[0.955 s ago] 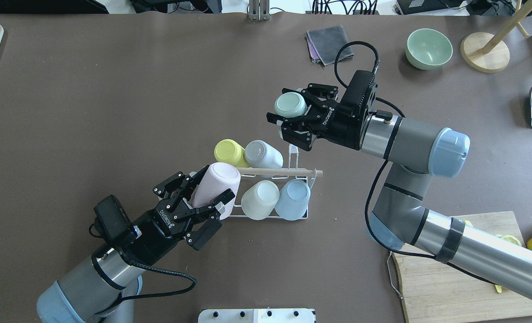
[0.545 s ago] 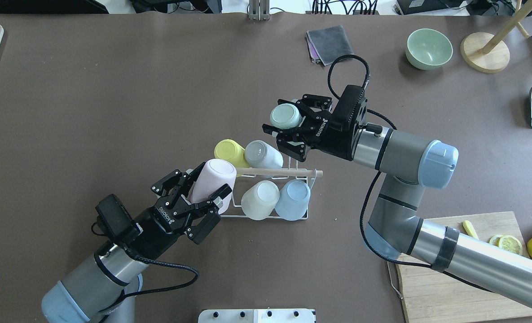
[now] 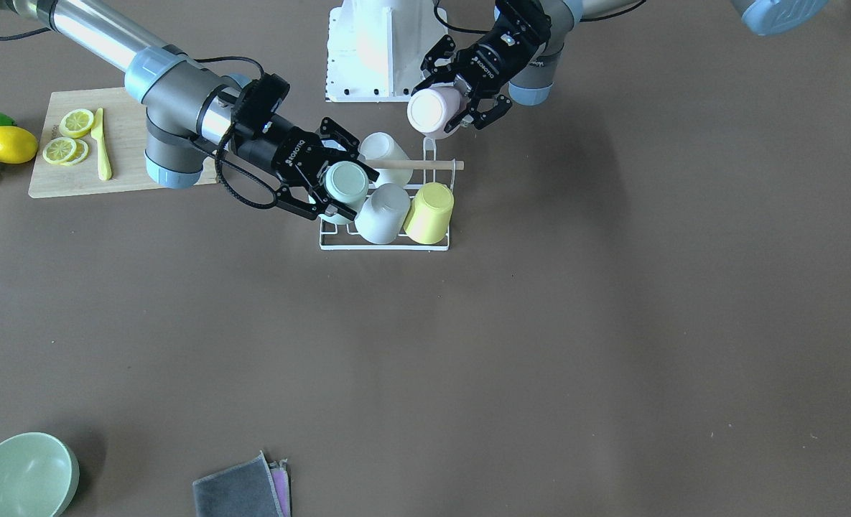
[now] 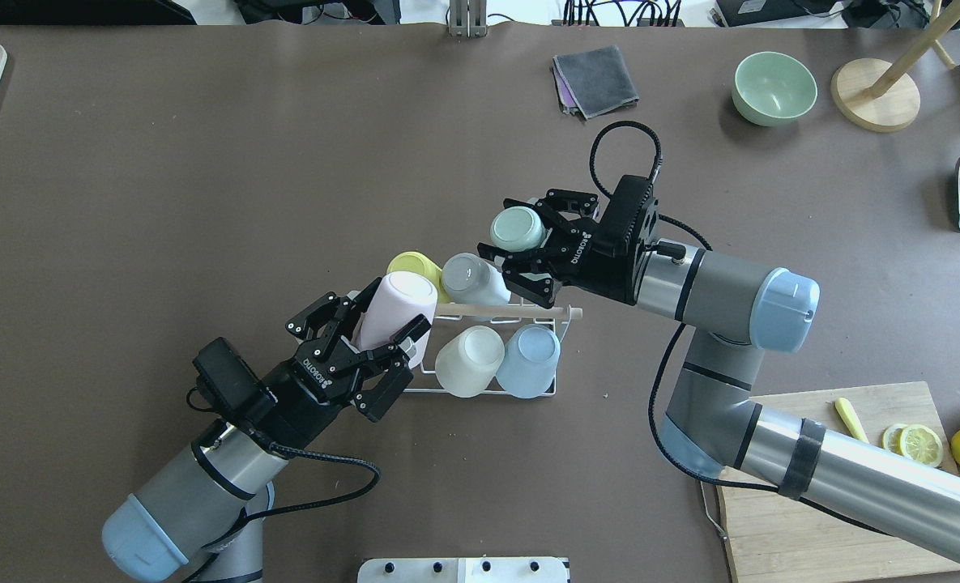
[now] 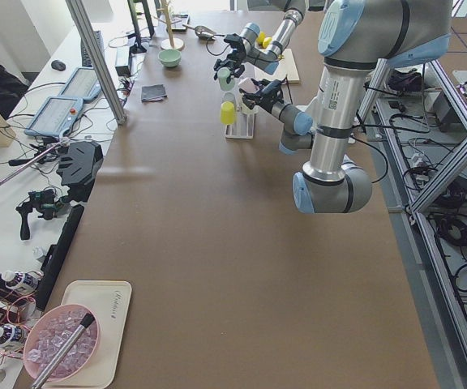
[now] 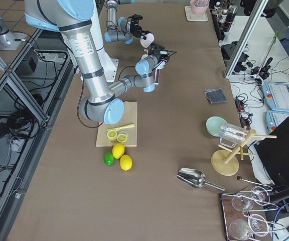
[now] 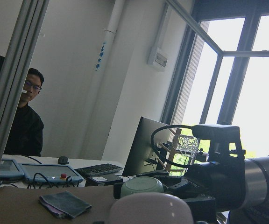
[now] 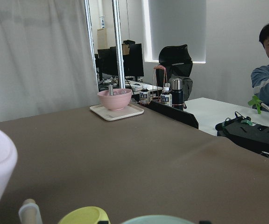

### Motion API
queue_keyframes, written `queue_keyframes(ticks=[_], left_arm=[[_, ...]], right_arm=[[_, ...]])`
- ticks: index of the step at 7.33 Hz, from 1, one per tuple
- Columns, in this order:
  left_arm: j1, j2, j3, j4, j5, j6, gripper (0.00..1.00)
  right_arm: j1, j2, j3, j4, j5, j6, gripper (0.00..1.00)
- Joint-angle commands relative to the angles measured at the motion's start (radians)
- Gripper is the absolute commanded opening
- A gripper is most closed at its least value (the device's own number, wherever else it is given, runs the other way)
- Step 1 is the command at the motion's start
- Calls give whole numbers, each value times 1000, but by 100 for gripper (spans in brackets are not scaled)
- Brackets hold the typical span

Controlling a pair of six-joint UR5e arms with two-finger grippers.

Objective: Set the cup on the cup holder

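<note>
Left pincer [image 4: 378, 324] clamped on pale pink handleless cup [image 4: 403, 295], tilted over near-left corner of white wire cup holder with wooden rod [image 4: 520, 310]. Right pincer [image 4: 520, 240] grips mint-green cup [image 4: 516, 227] over far-right corner. Left-end view alone shows mint cup higher than racked yellow cup [image 5: 228, 113]. Prong under mint cup hidden, seating on it unclear; pink cup's empty prong shows.
</note>
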Motion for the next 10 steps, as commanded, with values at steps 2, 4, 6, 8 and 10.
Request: queue_keyframes(ticks=[2, 4, 6, 8, 10], left_arm=[[-11, -42, 84, 4, 2, 0, 0], [-16, -40, 85, 2, 2, 0, 0], [-13, -39, 93, 0, 2, 0, 0], [-10, -37, 110, 0, 2, 0, 0], [-7, -36, 119, -1, 2, 0, 16]], right_arm=[[-6, -3, -15, 21, 0, -7, 0], [-11, -6, -14, 21, 0, -7, 0], [-16, -4, -12, 21, -1, -6, 0], [-22, -1, -11, 21, -6, -4, 85], [-19, 0, -6, 21, -8, -4, 100]])
